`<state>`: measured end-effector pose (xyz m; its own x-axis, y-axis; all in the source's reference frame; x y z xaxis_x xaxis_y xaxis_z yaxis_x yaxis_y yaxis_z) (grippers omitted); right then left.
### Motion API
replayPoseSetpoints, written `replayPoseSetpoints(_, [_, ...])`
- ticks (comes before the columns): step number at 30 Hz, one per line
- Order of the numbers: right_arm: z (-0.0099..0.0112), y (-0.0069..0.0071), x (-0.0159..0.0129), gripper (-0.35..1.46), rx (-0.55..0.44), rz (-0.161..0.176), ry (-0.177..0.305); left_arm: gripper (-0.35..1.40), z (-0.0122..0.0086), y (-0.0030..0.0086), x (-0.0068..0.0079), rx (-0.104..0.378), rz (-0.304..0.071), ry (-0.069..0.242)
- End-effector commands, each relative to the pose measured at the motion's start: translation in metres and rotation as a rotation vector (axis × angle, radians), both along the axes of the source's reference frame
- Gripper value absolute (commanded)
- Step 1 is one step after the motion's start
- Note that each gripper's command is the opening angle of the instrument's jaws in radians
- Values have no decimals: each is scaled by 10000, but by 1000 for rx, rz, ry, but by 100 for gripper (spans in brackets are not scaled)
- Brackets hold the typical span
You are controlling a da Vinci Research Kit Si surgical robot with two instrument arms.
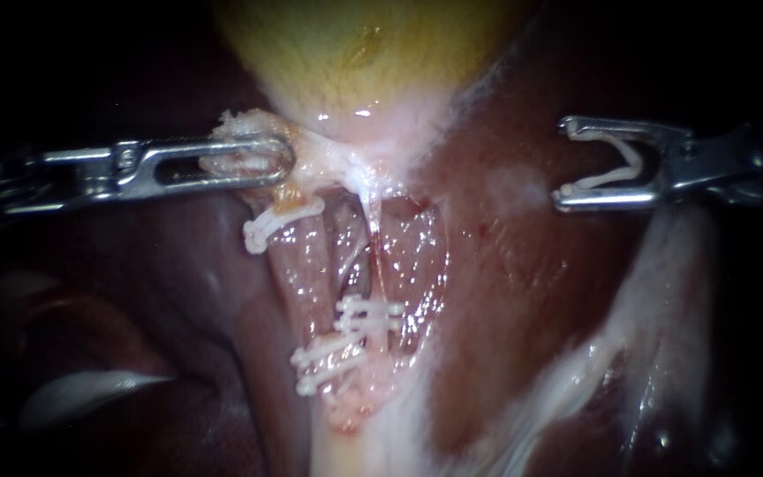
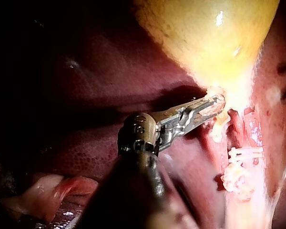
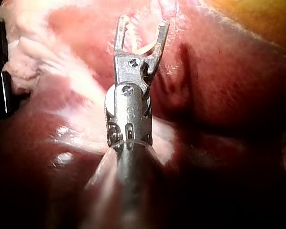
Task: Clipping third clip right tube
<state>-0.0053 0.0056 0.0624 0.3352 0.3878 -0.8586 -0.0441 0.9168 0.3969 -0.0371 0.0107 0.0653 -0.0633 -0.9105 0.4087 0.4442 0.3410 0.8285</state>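
Note:
My left instrument (image 1: 277, 160) comes in from the left with its jaws shut on pale tissue at the neck of the yellow gallbladder (image 1: 355, 44). Below it run two tubes: a broad pink left tube (image 1: 304, 269) and a thin right tube (image 1: 374, 243). One white clip (image 1: 277, 223) sits high on the left tube. Four more white clips (image 1: 366, 315) (image 1: 327, 359) lie lower down. My right instrument (image 1: 565, 162) hangs over the liver, well right of the tubes, its spread jaws holding a white clip (image 1: 613, 170). The right wrist view shows that instrument (image 3: 144, 23) and its clip (image 3: 144, 47) above tissue.
Dark red liver (image 1: 505, 291) surrounds the tubes on both sides. Whitish tissue bands (image 1: 611, 336) run down the lower right. In the left wrist view my left instrument (image 2: 214, 104) grips under the gallbladder (image 2: 209, 33), with clips (image 2: 245, 153) beyond it.

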Motion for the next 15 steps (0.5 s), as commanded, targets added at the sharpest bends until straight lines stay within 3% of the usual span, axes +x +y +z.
replayPoseSetpoints(1, [-1,-4,7,49,16,2,5,-35,-1,0,0,0,0,0])
replayPoseSetpoints(8, [1,-24,44,49,97,14,24,-35,-3,-1,0,0,-1,1])
replayPoseSetpoints(15, [26,-43,76,49,142,-5,21,-35,-6,-3,-2,0,-4,3])
